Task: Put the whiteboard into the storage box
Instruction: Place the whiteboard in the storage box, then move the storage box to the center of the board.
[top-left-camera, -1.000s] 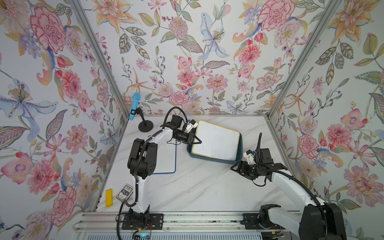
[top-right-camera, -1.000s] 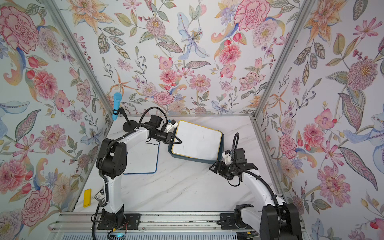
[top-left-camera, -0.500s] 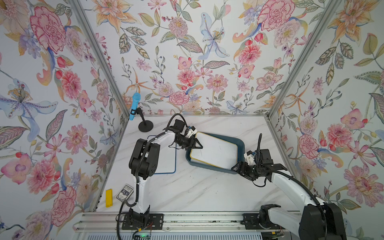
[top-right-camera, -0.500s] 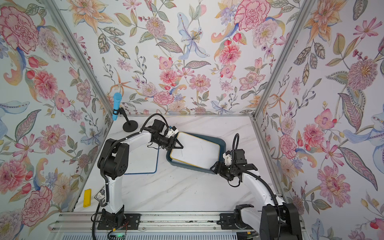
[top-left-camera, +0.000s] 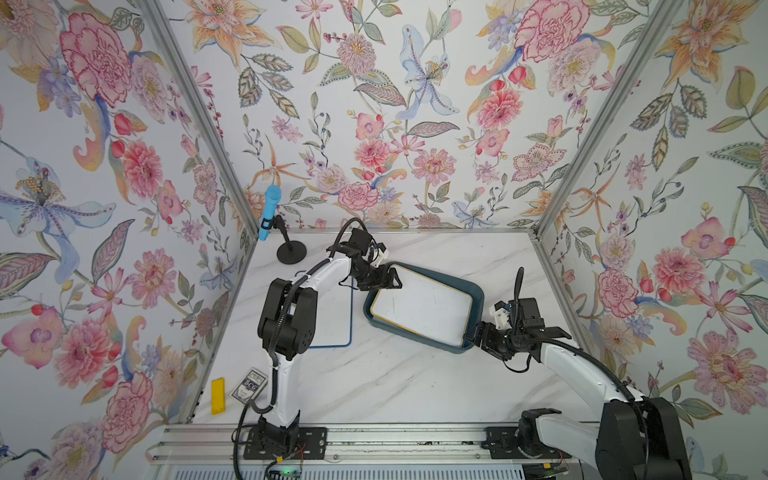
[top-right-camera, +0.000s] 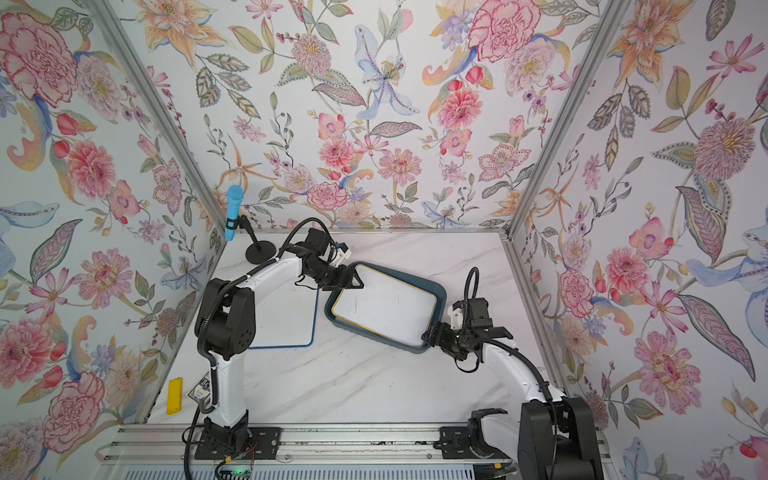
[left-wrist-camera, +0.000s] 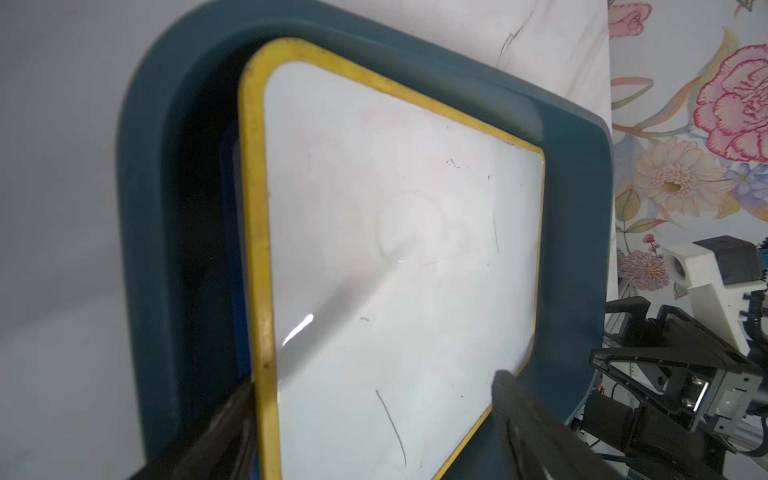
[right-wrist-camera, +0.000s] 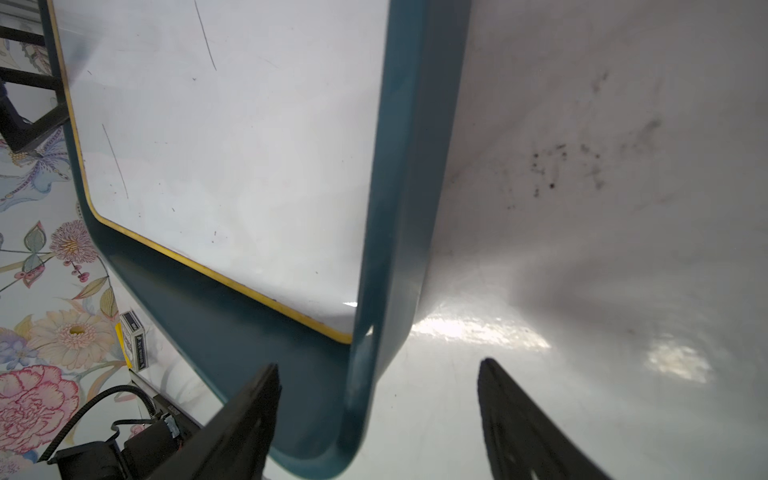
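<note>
Your left gripper (top-left-camera: 390, 279) has just spread its jaws at the ten o'clock corner of the storage box (top-left-camera: 477, 299), and the whiteboard (top-left-camera: 422, 309) now lies tilted inside it. Your right gripper (top-left-camera: 473, 336), jaws apart, straddles the four o'clock corner. This board looks placed.

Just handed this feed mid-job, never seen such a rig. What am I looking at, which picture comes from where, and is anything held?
Two robot arms, left and right, stand on a rail at a table. The two wide pictures look down from overhead; the two close-ups come from a camera on each wrist. The yellow-rimmed whiteboard lies inside the teal storage box. The left fingers are open astride its edge; the right fingers are open astride the box's corner wall. Nothing is held. A blue-rimmed whiteboard, a microphone, a yellow block and a card box are also on the table.
</note>
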